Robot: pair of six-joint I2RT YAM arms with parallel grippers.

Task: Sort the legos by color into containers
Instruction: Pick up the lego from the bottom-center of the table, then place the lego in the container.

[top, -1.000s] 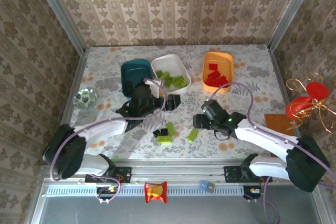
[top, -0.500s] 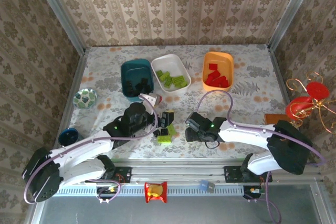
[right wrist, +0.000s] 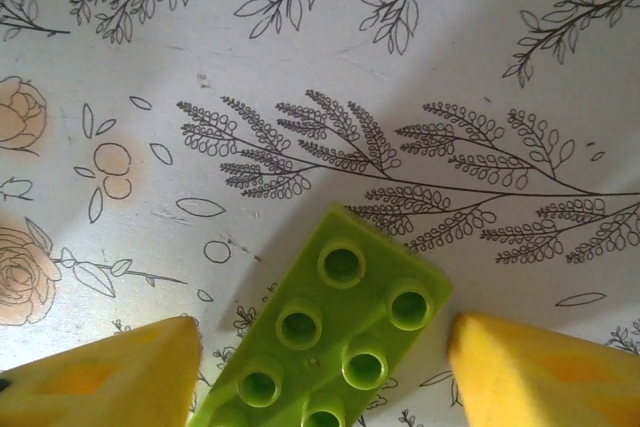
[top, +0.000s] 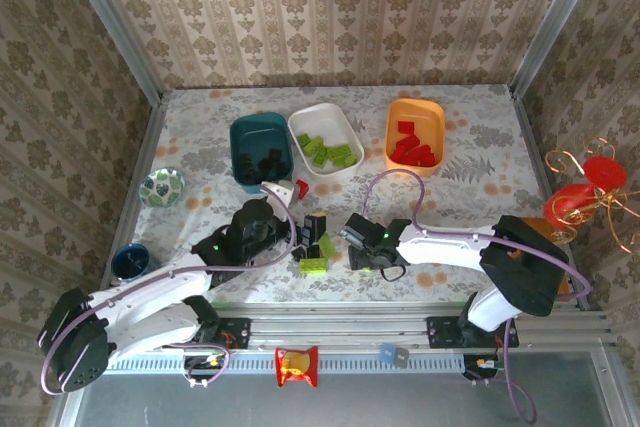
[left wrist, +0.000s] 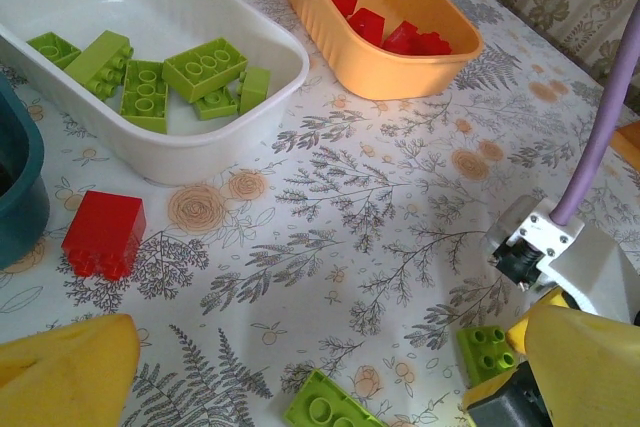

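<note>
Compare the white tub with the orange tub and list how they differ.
The white tub holds lime green bricks; the orange tub holds red bricks. The white tub sits close beside the dark teal tub, while the orange tub stands apart, farther right in the top view. The white tub lies turned at an angle; the orange tub lies straighter. Both are shallow, open and rounded-rectangular.

Lime brick [right wrist: 330, 337], floral cloth [right wrist: 300, 47], apparently black bricks [top: 262, 162].
</note>
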